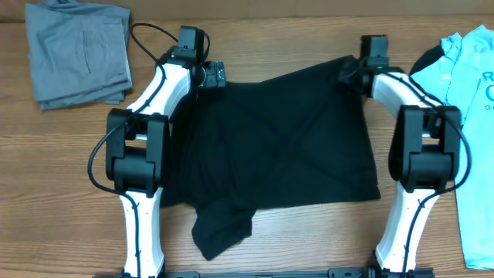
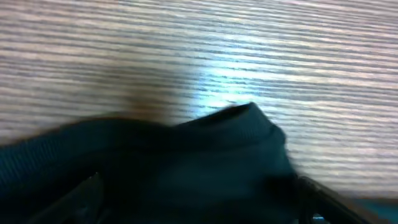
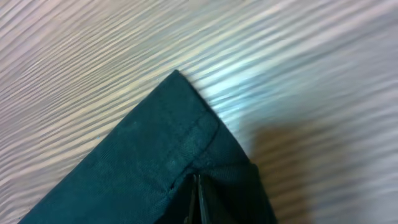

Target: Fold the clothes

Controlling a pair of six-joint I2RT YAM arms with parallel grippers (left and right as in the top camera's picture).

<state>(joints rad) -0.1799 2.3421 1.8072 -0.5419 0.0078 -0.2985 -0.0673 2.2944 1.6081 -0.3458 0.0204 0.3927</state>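
The black shirt lies spread across the middle of the table, with a bunched sleeve at its near left. My left gripper is at the shirt's far left corner. In the left wrist view the black cloth lies between its fingers, which show faintly far apart at either side, so it looks open. My right gripper is at the far right corner. In the right wrist view its fingers are shut on the shirt's hemmed corner. Folded grey trousers lie at the far left, and a light blue T-shirt at the right edge.
The wooden table shows beyond the shirt's far edge and along the front. Both arm bases stand at the near edge, left and right of the shirt.
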